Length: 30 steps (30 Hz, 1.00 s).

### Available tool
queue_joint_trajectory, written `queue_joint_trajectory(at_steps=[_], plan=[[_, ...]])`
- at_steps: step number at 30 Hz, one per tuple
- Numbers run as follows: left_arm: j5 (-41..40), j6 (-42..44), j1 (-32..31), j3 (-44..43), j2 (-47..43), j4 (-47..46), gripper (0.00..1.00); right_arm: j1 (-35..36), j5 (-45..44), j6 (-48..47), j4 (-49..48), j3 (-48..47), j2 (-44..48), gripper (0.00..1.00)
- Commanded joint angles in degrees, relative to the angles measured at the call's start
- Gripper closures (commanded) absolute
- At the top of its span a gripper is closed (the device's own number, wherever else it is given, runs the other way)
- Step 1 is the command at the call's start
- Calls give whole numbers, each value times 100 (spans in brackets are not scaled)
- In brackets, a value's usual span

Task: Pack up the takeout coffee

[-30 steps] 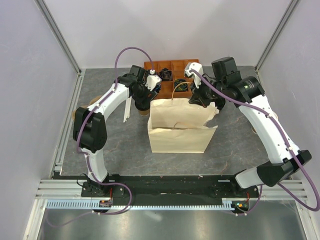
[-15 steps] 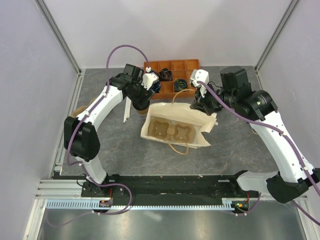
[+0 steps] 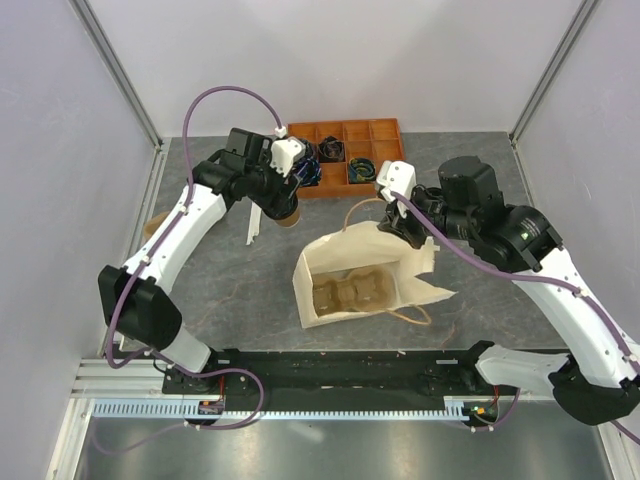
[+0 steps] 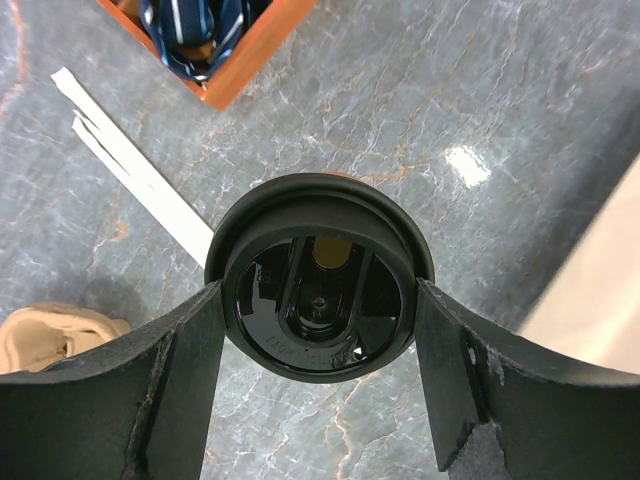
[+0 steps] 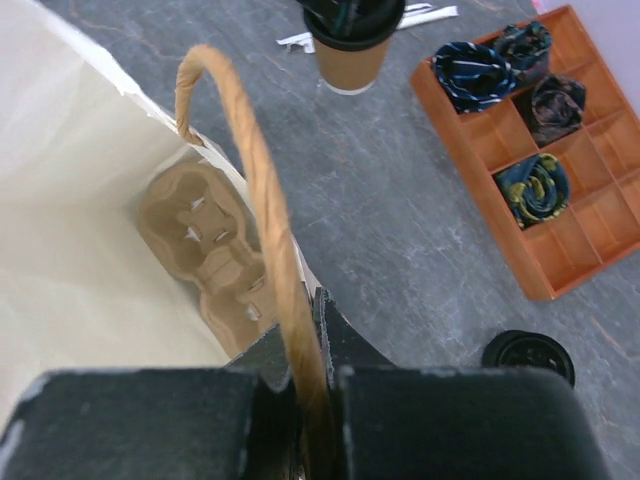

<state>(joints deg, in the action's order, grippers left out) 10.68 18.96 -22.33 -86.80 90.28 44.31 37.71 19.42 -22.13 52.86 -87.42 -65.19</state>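
1. Clenches the left gripper (image 4: 318, 288) on the takeout coffee (image 4: 316, 335), with one black finger (image 4: 175, 375) pressed against each side of its round black lid.
2. Holds that tan cup (image 3: 288, 217) tilted from above, at the grey marbled table (image 3: 220, 285); cannot tell whether it bears weight there.
3. Holds the cup just off the near left corner of the orange divided tray (image 3: 390, 126), beyond the far left corner of the paper bag (image 3: 318, 262) and apart from both.
4. Leaves white paper strips (image 4: 130, 165) lying flat just beside the cup.
5. Shows rolled dark cloth pieces (image 5: 475, 75) in several tray compartments.
6. Pinches the right gripper (image 5: 305, 350) shut on the bag's twisted-paper handle (image 5: 250, 180), which arches up over the bag's far rim.
7. Presents the bag with its mouth open upward and a brown moulded-pulp cup carrier (image 3: 350, 293) lying flat on its bottom; lets a second handle (image 3: 412, 318) droop over the near side.
8. Finds a loose black lid (image 5: 528, 357) flat on the table near the tray.
9. Catches a crumpled tan object (image 4: 50, 330) at the left, too cropped to name.
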Motion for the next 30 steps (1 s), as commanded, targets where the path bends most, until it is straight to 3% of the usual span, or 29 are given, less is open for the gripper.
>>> queue_joint_trajectory(at_steps=[1,13,20,30], plan=[[75,-270,26,-3,-283,-11,63,8,-544,87,-505,-161,-90,100],[417,-823,448,-337,-485,77,64,16,-1203,-371,-742,-557,-425,100],[663,-1105,571,-223,-819,60,64,17,-914,-117,-742,-242,-293,100],[1410,-1439,642,102,-2048,218,64,157,-870,226,-558,-12,-117,100]])
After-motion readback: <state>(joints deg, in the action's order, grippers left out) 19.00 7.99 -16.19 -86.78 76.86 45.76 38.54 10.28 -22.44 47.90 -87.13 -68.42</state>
